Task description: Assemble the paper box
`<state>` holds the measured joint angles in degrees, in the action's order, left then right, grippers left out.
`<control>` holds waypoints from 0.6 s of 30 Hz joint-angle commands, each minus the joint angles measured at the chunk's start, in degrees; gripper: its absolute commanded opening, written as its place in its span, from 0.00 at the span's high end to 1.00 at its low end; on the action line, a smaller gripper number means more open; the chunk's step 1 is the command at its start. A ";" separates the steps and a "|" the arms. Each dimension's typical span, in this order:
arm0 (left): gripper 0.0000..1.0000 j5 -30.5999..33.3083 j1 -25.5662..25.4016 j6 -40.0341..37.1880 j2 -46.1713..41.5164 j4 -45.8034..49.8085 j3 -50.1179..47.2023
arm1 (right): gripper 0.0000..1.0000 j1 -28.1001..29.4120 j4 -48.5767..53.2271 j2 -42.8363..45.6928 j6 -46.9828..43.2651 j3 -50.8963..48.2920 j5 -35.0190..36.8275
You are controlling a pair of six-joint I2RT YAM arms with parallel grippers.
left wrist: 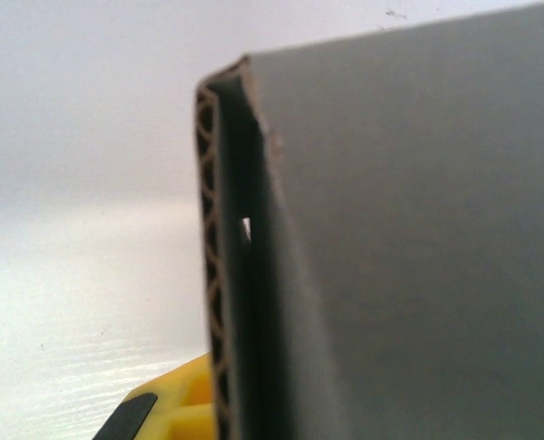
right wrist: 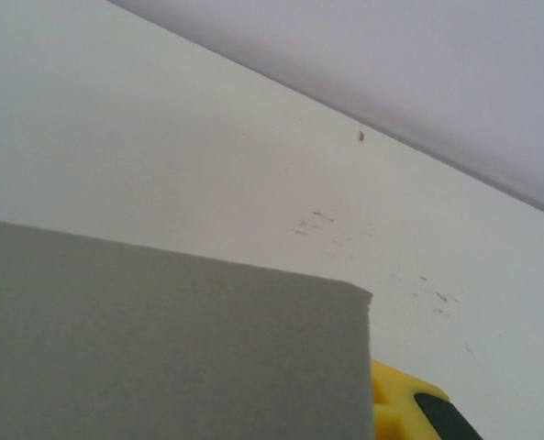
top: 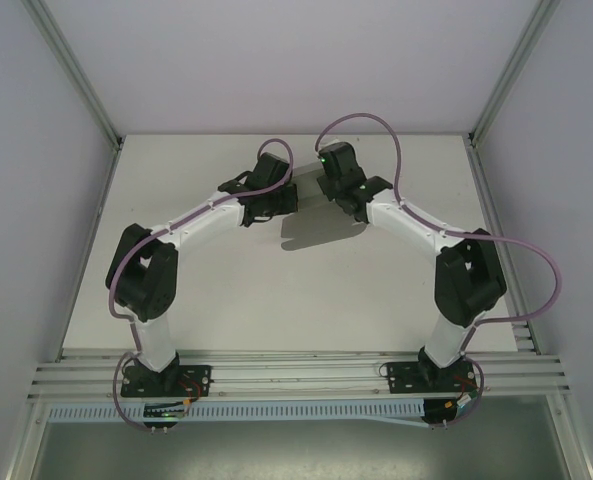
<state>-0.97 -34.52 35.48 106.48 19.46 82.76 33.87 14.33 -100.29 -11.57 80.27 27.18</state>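
A: Two arms, listed from the near edge outward. Their bases are bolted side by side, and both reach in to meet over the far middle of the surface (top: 226, 290). What is the item between them?

B: One paper box (top: 311, 230), grey card, held between the left fingers (top: 284, 203) and the right fingers (top: 348, 205). From above I can tell that it is lifted off the surface.

A: Step in hand?

B: Judged to be the folding stage, partly done. The left wrist view records the paper box (left wrist: 409, 247) with one wall doubled back on itself, the corrugated edge exposed and a narrow gap in the fold. The next move likely calls for the right fingers to let go and grip the box again while the left arm steadies the panel, without crushing the thin card.

A: State of the fingers?

B: Cannot tell on either side. One yellow tip of the left fingers (left wrist: 166, 417) sits just beside the card edge. One tip of the right fingers (right wrist: 407, 403) sits below the panel corner. The card hides each partner.

A: Differences between views?

B: The left wrist gives the fold and the corrugation. The right wrist gives the paper box (right wrist: 161, 339) as a plain flat panel, with scuffed surface beyond. The top view gives the layout, and the card reads as a flat grey patch.
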 commanded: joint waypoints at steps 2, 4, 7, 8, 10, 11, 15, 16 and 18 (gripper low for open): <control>1.00 3.44 0.16 1.61 -2.16 9.07 1.41 | 1.00 -6.58 4.10 -4.13 -0.95 -0.04 31.19; 1.00 2.52 0.15 1.28 -1.98 8.60 1.52 | 1.00 -6.60 4.63 -4.09 -1.46 0.10 29.57; 1.00 -0.26 0.16 -0.05 -1.97 6.73 1.31 | 1.00 -7.00 3.46 -2.48 -3.94 -1.87 17.44; 1.00 -1.27 0.16 -0.48 -2.06 6.09 1.18 | 1.00 -7.54 3.63 -1.53 -3.88 -2.51 11.22; 1.00 -1.61 0.16 -0.99 -2.19 6.01 1.27 | 0.92 -9.33 5.58 0.29 -3.24 -3.19 -2.21; 1.00 -1.39 0.14 -1.02 -2.32 6.11 1.27 | 0.88 -10.22 6.18 0.89 -2.27 -3.36 -6.31; 1.00 -0.35 0.16 -1.43 -3.45 5.94 0.62 | 0.80 -12.46 9.31 1.59 -1.39 -3.29 -12.41; 1.00 -0.16 0.19 -1.43 -3.56 5.85 0.54 | 0.80 -12.51 10.06 1.55 -1.68 -3.24 -11.56; 1.00 -0.13 0.15 -1.56 -3.67 5.80 0.58 | 0.80 -12.55 9.59 1.59 -1.48 -3.64 -8.69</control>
<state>-2.87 -35.81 33.87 106.76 21.06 83.07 25.50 18.81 -99.02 -13.15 78.41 8.51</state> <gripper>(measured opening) 0.069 0.199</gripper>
